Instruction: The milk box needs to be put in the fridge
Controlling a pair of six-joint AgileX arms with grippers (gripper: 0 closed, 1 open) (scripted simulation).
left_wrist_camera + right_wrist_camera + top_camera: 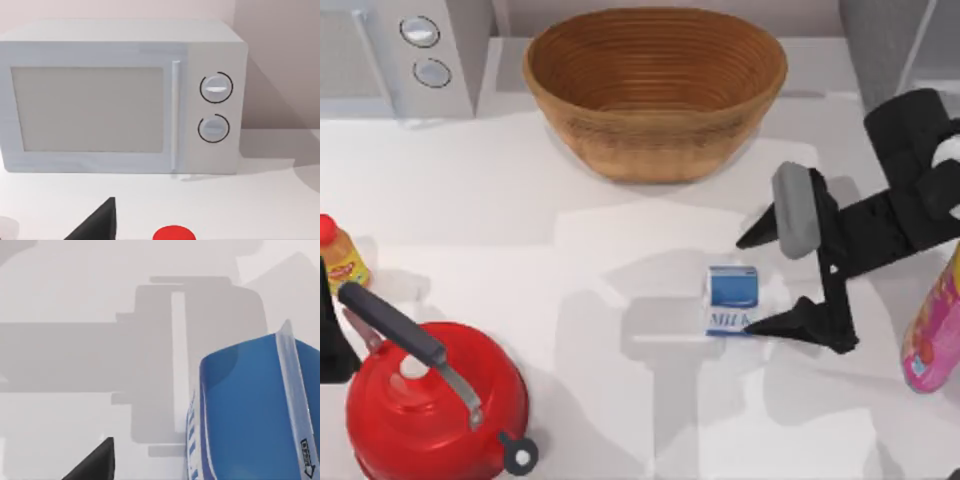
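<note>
The milk box (732,299) stands upright on the white worktop (600,250), ungrasped, as the right claw (750,283), spread wide, reaches around it from the right. Every step remains: grip, lift, carry to the fridge (880,45) at the far right corner.

Fridge (895,40), pink bottle (932,335) and red kettle (430,410) cut by top view's edges.

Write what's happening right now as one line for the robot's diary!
right gripper: open, closing in on milk box from its right | milk box: upright on table, not gripped | fridge: back right | left arm: parked at left edge
</note>
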